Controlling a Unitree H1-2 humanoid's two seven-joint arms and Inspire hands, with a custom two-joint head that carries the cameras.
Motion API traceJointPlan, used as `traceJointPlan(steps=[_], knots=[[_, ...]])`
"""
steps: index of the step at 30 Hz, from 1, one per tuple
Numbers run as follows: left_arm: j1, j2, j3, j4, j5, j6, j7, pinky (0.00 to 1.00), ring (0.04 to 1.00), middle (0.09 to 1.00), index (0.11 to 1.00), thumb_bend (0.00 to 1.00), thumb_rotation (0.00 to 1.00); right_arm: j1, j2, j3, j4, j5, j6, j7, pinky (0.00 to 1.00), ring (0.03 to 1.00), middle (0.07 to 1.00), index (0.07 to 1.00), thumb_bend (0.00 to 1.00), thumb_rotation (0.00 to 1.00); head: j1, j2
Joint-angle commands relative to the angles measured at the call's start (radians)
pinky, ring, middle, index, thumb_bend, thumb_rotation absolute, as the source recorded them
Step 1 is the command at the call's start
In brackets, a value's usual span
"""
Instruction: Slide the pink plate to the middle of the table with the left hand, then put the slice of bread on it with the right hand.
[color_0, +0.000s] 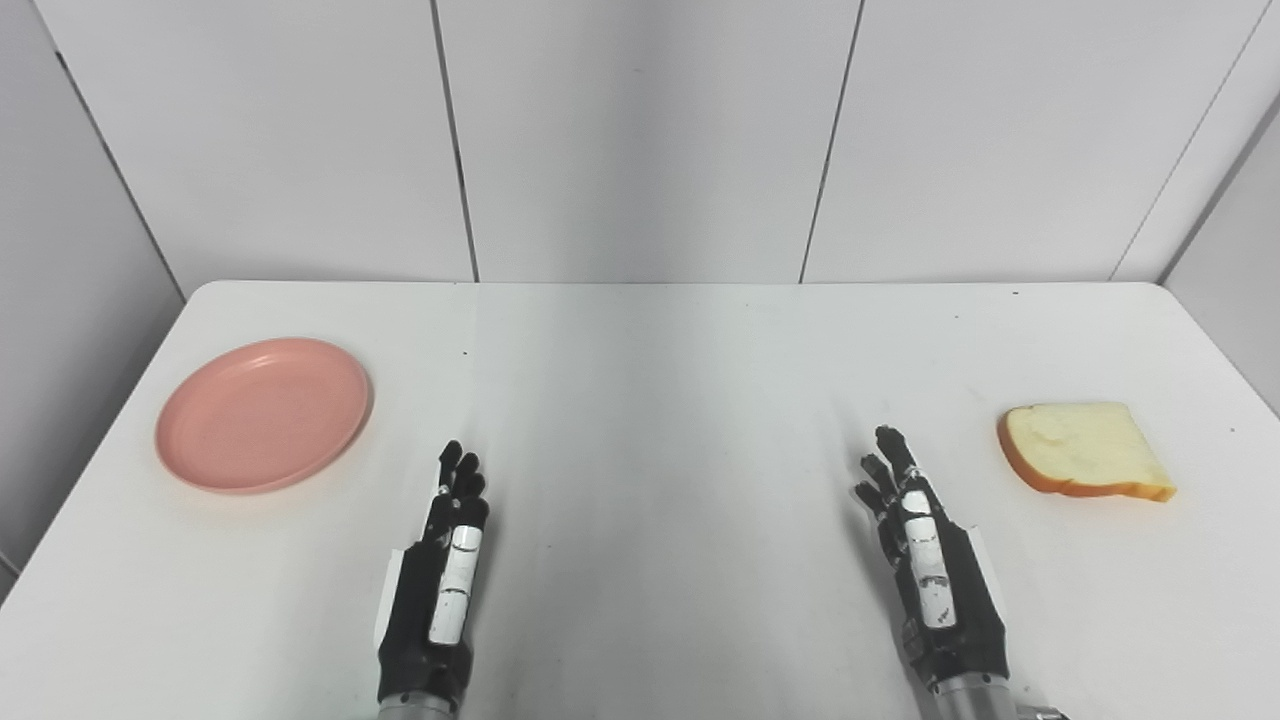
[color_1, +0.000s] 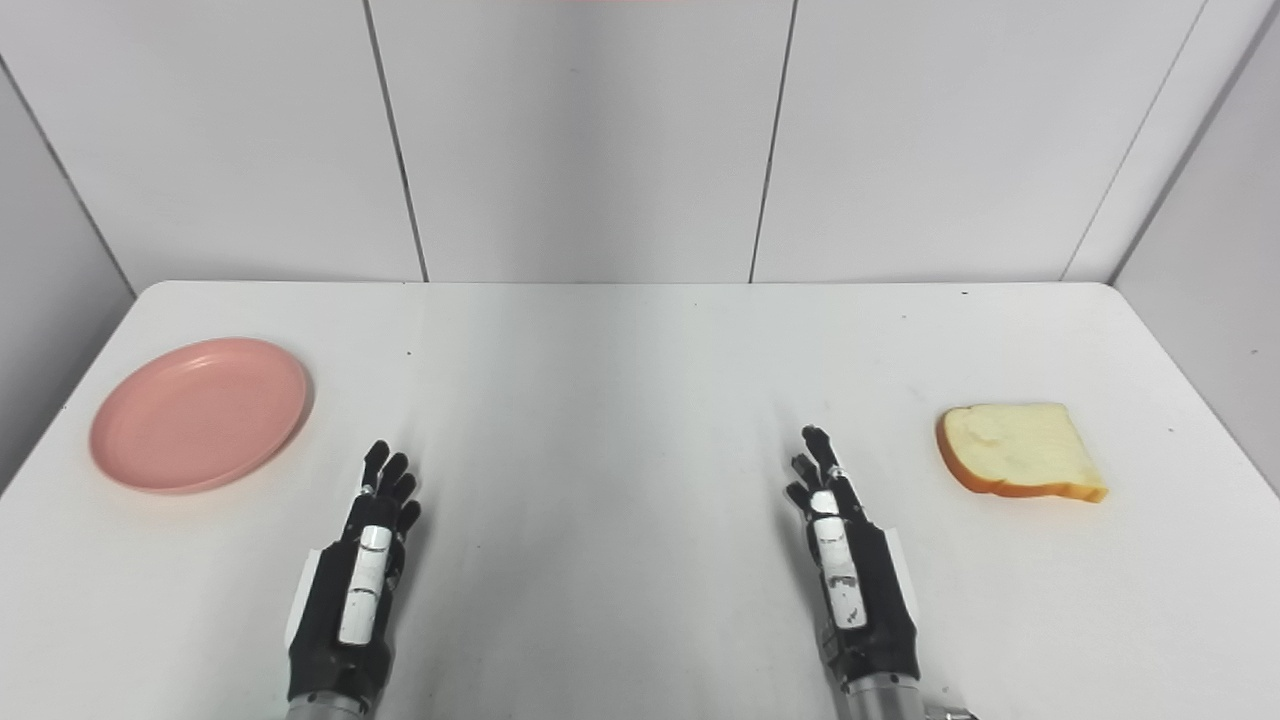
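At about nine o'clock on the white desk lies one round, shallow pink plastic plate, empty and well away from the middle. Just to its lower right, near seven o'clock, the black-and-white left hand rests low over the desk with its fingers stretched forward and close together, holding nothing and apart from the plate. Near five o'clock the matching right hand lies the same way, fingers extended and slightly spread, also empty. At three o'clock sits one slice of pale bread with an orange-brown crust, flat on the desk and well clear of the right hand. Neither step looks begun. The likely trouble is with the slide: the plate's low, sloping rim gives the left hand little to push against, so fingers could ride over it, tip it, or send it off line. Bread set down before the plate is centred would miss it, and a thin slice lying flat may slip from the fingers.
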Motion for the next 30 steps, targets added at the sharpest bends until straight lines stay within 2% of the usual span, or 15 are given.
traceJointPlan(steps=[1,30], knots=[[-0.005,0.002,0.002,-0.011,-0.001,0.006,0.002,1.0,1.0,1.0,1.0,0.78,0.88,0.073,0.039,0.023,0.066,0.012,0.021,0.003,0.95,0.958,0.981,0.926,0.77,0.93,0.001,0.001],[-0.005,0.005,0.002,-0.015,-0.005,0.014,-0.003,1.0,1.0,1.0,1.0,0.77,0.87,0.074,0.039,0.023,0.065,0.01,0.022,0.001,0.94,0.95,0.978,0.929,0.78,0.92,0.001,0.002]])
